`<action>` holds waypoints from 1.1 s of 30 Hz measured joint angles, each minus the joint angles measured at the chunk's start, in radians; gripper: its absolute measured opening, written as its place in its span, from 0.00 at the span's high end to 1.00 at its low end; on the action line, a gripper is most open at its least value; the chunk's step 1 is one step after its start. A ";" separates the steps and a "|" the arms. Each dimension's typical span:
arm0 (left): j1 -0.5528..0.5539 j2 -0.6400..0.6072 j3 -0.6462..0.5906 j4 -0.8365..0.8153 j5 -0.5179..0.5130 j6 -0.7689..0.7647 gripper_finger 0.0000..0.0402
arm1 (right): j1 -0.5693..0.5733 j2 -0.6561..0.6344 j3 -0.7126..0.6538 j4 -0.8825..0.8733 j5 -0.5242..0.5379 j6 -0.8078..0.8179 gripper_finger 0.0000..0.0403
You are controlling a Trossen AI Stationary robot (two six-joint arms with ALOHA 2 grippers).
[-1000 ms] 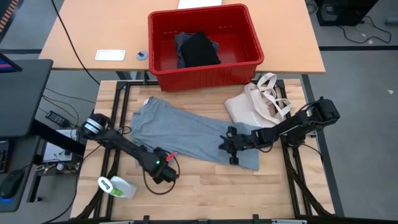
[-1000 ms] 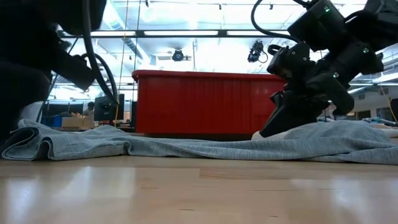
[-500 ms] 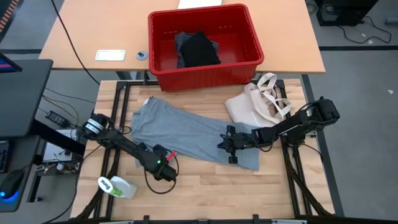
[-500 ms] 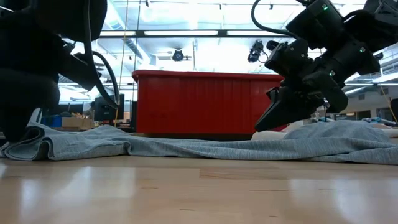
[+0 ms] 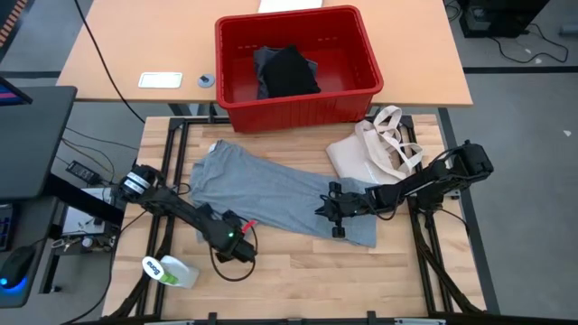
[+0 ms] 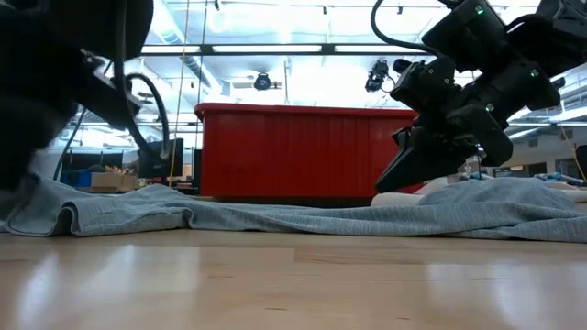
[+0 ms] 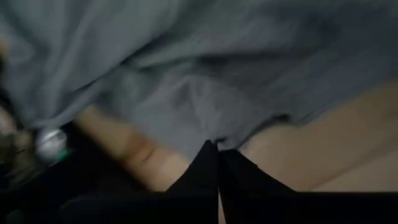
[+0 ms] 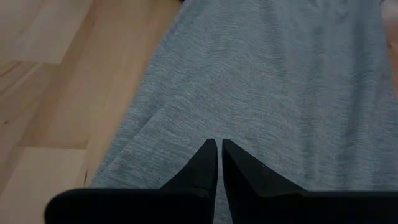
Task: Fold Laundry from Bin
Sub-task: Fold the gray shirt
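Observation:
A light grey T-shirt (image 5: 271, 194) lies spread on the wooden table, running from the far left toward the near right. My left gripper (image 5: 209, 233) stands at its near left corner, pointing steeply down and shut on the cloth (image 7: 186, 106). Level with the shirt's right part, my right gripper (image 5: 323, 209) slants down from the table's right side, shut above the cloth (image 8: 267, 81). Behind the shirt stands the red bin (image 5: 361, 86), with a black garment (image 5: 291, 72) lying inside it. My left gripper pinches the T-shirt's edge (image 7: 214, 135) at the near left corner between its two fingers, coming from above. One layer or several, I cannot tell. The cloth by the fingers rises a little off the table; the rest lies flat. My right gripper has its shut fingertips (image 8: 210, 152) a little above the T-shirt's upper surface (image 8: 214, 134), slanting down from the table's right. The cloth under the tips is smooth, and they hold none. The shirt lies on the table under them.
A cream tote bag (image 5: 370, 153) with loop handles lies at the far right, touching the shirt's right end. A white bottle with a green label (image 5: 170, 271) lies at the near left corner. Bare wood (image 5: 298, 271) stretches along the near edge.
My left gripper has shut on the T-shirt's near left edge and tipped more steeply down without shifting place. The cloth at that corner now stands slightly raised toward the fingers. The rest of the shirt has stayed where it was.

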State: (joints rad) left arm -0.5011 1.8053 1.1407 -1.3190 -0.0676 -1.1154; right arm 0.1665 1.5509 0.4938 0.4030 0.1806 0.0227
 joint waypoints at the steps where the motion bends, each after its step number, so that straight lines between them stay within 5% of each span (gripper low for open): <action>1: 0.000 0.000 0.016 -0.040 0.001 0.009 0.99 | 0.000 0.000 0.000 0.000 0.000 0.000 0.92; 7: -0.005 -0.001 0.130 -0.250 0.001 0.121 1.00 | 0.000 0.000 0.000 0.000 0.000 0.000 0.92; 15: -0.068 0.010 0.110 -0.253 0.013 0.402 1.00 | 0.000 0.000 0.000 0.001 -0.001 0.000 0.92; 25: -0.122 0.010 -0.056 -0.113 0.136 0.321 1.00 | 0.000 0.000 0.000 0.017 -0.001 -0.001 0.92; 33: -0.127 0.010 -0.101 -0.031 0.100 0.188 0.94 | 0.000 0.000 0.000 0.016 -0.001 0.011 0.92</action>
State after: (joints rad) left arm -0.6285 1.8149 1.0397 -1.3496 0.0327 -0.9272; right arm 0.1665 1.5504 0.4942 0.4191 0.1795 0.0334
